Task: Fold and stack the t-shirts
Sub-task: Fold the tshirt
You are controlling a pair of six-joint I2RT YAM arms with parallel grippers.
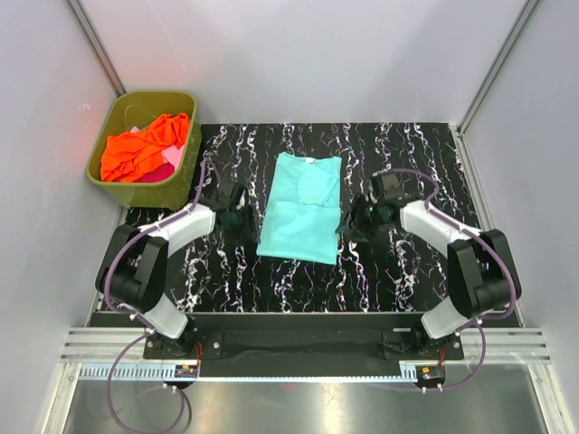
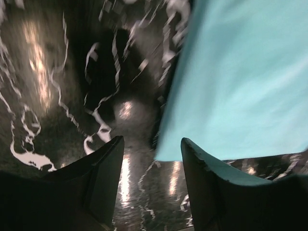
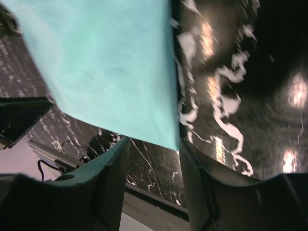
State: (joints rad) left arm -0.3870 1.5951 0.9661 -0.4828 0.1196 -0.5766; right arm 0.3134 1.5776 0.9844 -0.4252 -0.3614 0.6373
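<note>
While the teal t-shirt [image 1: 301, 208] lies flat at the middle of the black marbled table [image 1: 407, 271], sleeves already folded in so that it forms a long narrow rectangle with the collar at the far end, the two arms flank its near half. The step in hand appears to be the crosswise fold, bringing the near hem up toward the collar. The next move likely calls for each gripper to close on a near corner of the cloth and lift both together.

The left gripper [image 1: 242, 220] sits just beside the shirt's left edge, fingers moderately parted and holding nothing. Its wrist view shows the near left corner of the shirt in the gap between its fingertips. The right gripper [image 1: 353, 221] mirrors it at the right edge, likewise parted and empty, with the near right corner between its fingertips.

An orange t-shirt [image 1: 140, 145] and a pink one [image 1: 170, 158] lie crumpled in the olive-green tub [image 1: 145, 192] at the far left corner.
</note>
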